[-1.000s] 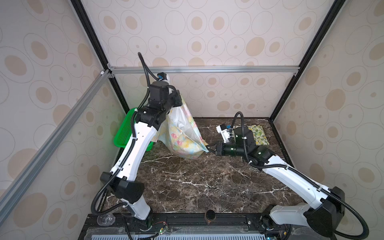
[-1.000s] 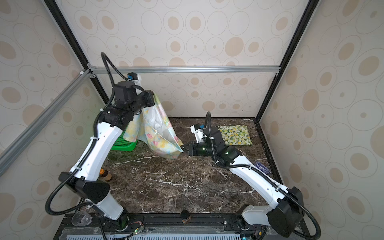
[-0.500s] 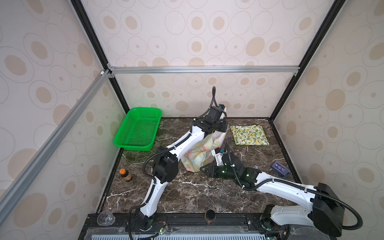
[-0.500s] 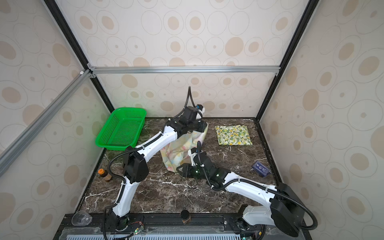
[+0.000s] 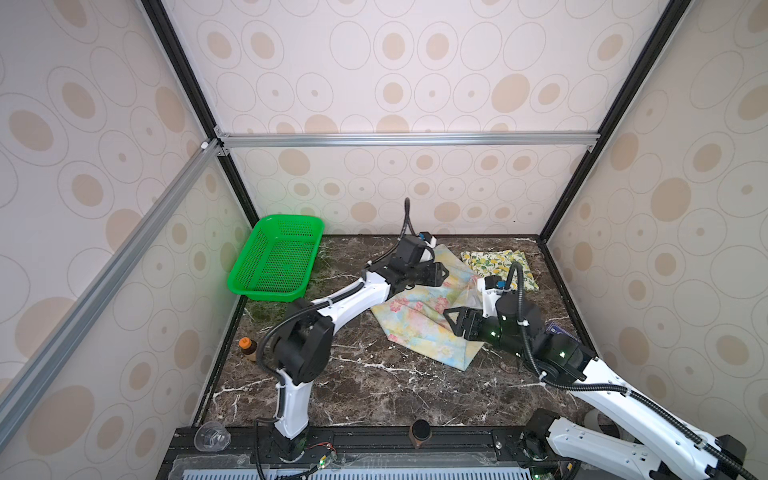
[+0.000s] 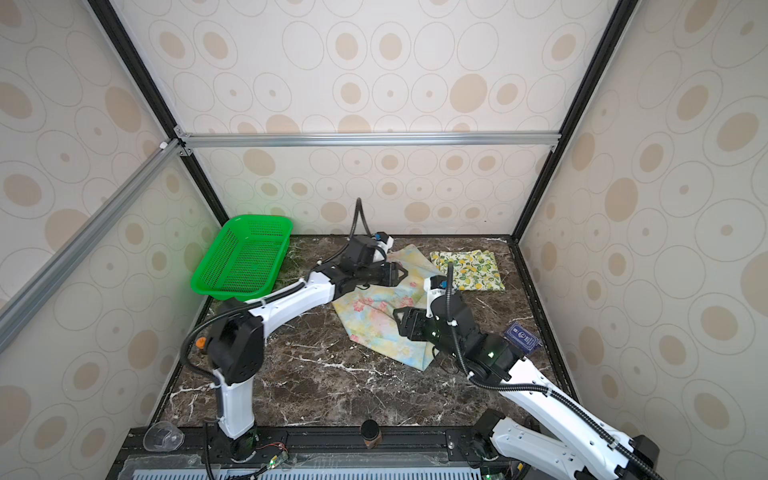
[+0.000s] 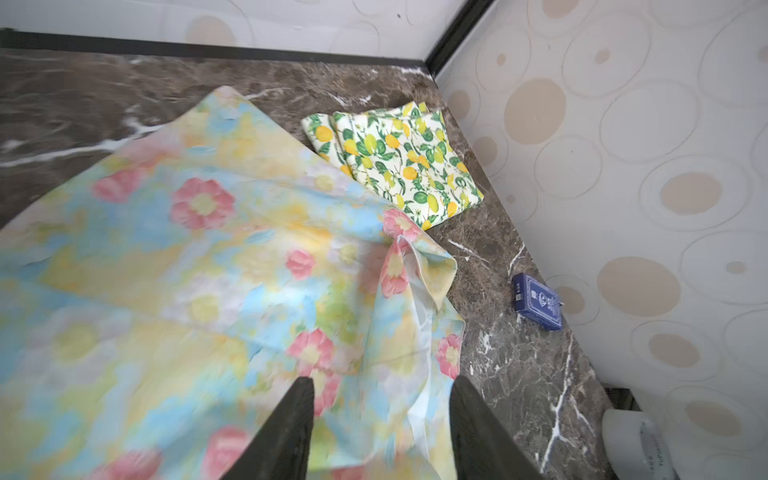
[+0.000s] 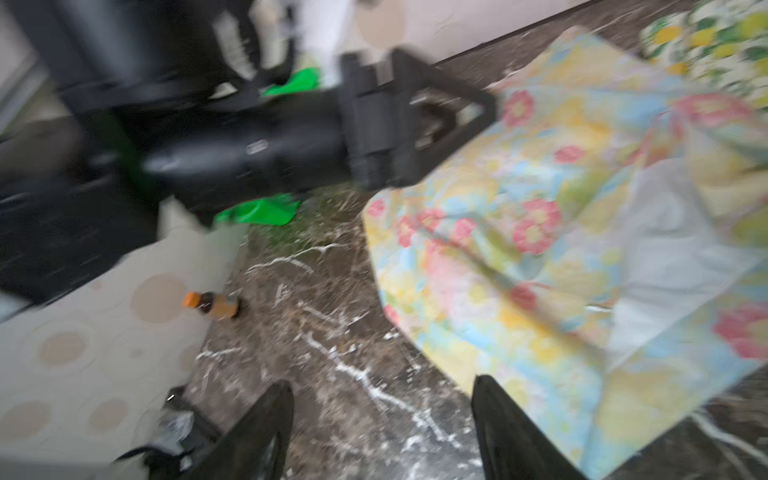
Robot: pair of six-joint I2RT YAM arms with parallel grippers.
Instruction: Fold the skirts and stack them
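Now, both top views: I see the pastel blue-yellow cloth skirt with pink flowers [image 5: 419, 320] lying rumpled on the dark marble table [image 5: 374, 395].
Beside it: green plastic mesh basket [image 5: 266, 293] on one side, folded cream lemon-print cloth skirt [image 5: 505, 266] on the other.
Left wrist: left gripper [image 7: 380, 384] jaws apart, empty, above this skirt.
Right wrist: right gripper [image 8: 382, 384] spread wide, empty, at its edge.

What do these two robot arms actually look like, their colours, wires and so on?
The left arm and right arm are glossy white tubes joined by chunky black joints, each trailing a black ribbed cable. Small green lights glow on the right arm's joints. The left gripper and right gripper are black, with hollow triangular fingers.
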